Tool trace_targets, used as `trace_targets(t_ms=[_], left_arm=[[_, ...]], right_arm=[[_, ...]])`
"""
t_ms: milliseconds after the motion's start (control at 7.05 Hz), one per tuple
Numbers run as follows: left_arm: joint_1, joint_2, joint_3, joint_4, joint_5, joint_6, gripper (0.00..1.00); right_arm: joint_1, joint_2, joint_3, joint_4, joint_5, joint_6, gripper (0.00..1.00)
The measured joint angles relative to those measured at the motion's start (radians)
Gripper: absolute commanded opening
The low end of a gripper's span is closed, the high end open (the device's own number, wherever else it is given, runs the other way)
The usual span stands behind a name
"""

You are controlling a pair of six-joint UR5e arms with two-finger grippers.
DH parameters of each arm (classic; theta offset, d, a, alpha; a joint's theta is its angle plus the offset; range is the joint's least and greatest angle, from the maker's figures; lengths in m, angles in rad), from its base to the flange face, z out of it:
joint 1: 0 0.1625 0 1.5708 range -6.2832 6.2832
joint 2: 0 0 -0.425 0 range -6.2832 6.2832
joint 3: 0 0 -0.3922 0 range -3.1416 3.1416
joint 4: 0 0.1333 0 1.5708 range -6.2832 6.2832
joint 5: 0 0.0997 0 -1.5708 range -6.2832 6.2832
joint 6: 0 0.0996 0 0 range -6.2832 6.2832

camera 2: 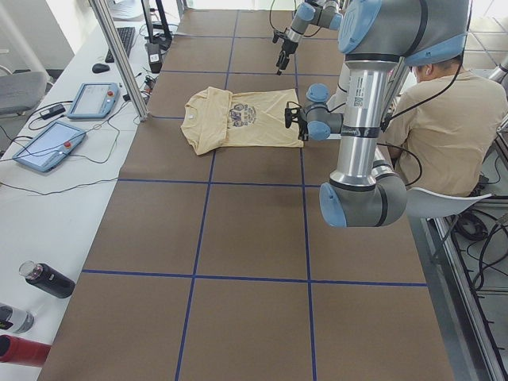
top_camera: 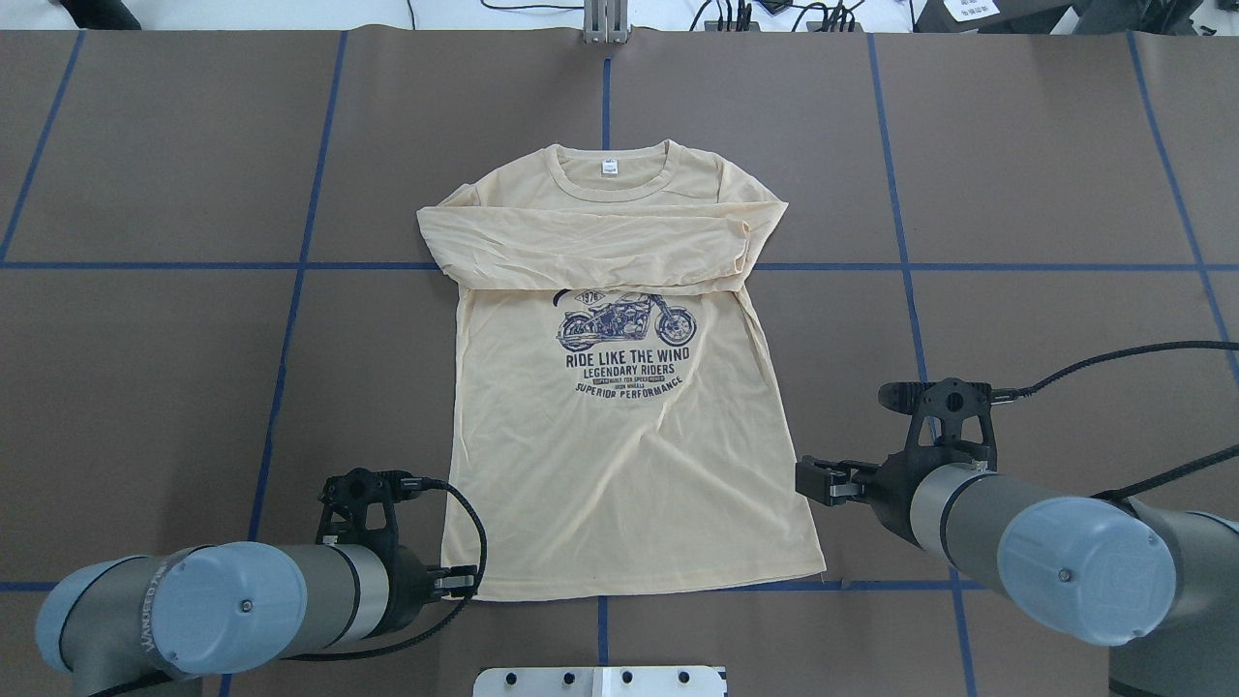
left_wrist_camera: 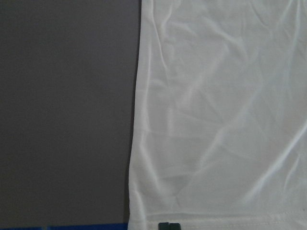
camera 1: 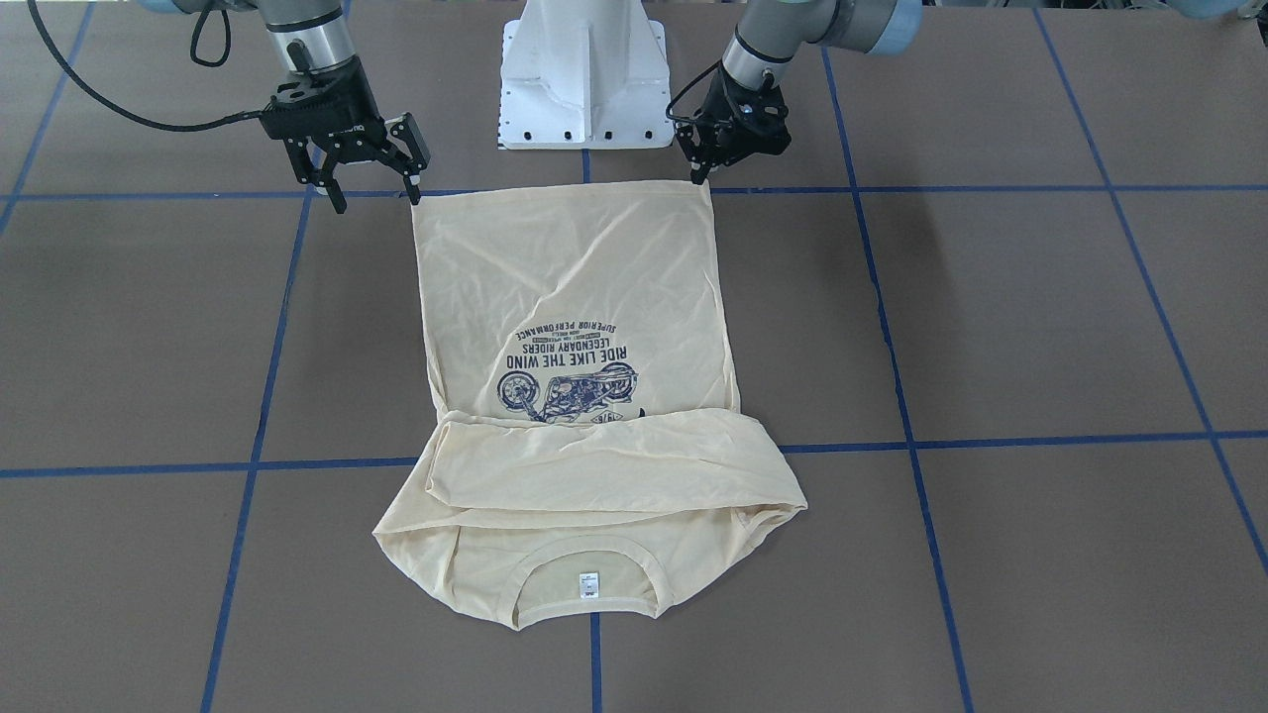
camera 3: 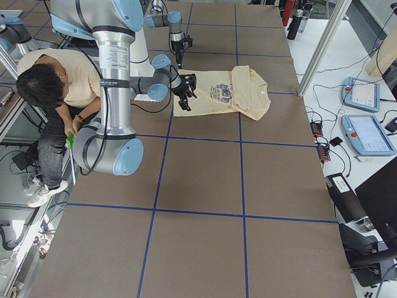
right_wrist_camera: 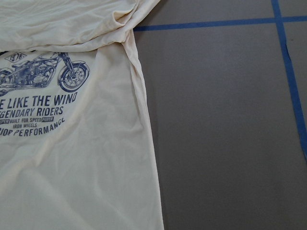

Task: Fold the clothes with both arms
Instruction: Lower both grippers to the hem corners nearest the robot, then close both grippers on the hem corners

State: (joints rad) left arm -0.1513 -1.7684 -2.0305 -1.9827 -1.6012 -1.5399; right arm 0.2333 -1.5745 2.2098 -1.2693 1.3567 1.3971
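On the brown counter [camera 1: 1010, 327], crossed by blue tape lines [camera 1: 991, 441], the cream-yellow T-shirt [camera 1: 575, 277] lies flat with its front up. Its hem is toward the robot and its collar points away. Both long sleeves [camera 1: 604, 465] are folded across the chest in a band that covers the top edge of the navy motorcycle print [camera 1: 567, 381]. The small white neck label [camera 1: 588, 584] shows inside the collar.

The left pincer [camera 1: 701, 170] points down at the hem corner on the robot's left. Its fingers are drawn together and the tip is right at the cloth. I cannot tell whether any fabric is caught between them, and the corner lies flat. The left wrist camera sees the shirt's side edge, the hem seam and a dark fingertip [left_wrist_camera: 169, 225] at the bottom of its view.

The right pincer [camera 1: 374, 190] is spread wide above the opposite hem corner, holding nothing. One fingertip [camera 1: 413, 190] is well above the counter near the corner and the other is over bare counter.

The white base pedestal [camera 1: 582, 69] stands between the two arms.
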Motion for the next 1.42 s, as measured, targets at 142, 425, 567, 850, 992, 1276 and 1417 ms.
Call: trace_targets(t_ms=[142,425,567,850,992,1276,1417], left_arm=[[-0.001,-0.001,-0.012,0.001,-0.001,0.000,0.00],[-0.002,-0.002,-0.018,0.002,0.001,0.000,0.00],[-0.002,-0.003,-0.018,0.002,0.001,0.000,0.00],[-0.001,-0.004,-0.019,0.002,0.000,0.000,0.00],[0.000,-0.005,-0.019,0.002,0.000,0.000,0.00],[0.000,-0.009,-0.019,0.002,-0.002,0.000,0.00],[0.000,-0.011,-0.019,0.002,-0.003,0.000,0.00]], right_arm=[[-0.016,0.000,-0.010,0.000,-0.018,0.015,0.82],[-0.070,0.003,-0.043,-0.001,-0.077,0.042,0.79],[-0.093,0.008,-0.060,-0.004,-0.100,0.046,0.73],[-0.118,0.020,-0.077,-0.015,-0.120,0.049,0.60],[-0.126,0.033,-0.089,-0.017,-0.123,0.057,0.56],[-0.145,0.061,-0.113,-0.019,-0.140,0.076,0.42],[-0.154,0.066,-0.119,-0.021,-0.144,0.080,0.42]])
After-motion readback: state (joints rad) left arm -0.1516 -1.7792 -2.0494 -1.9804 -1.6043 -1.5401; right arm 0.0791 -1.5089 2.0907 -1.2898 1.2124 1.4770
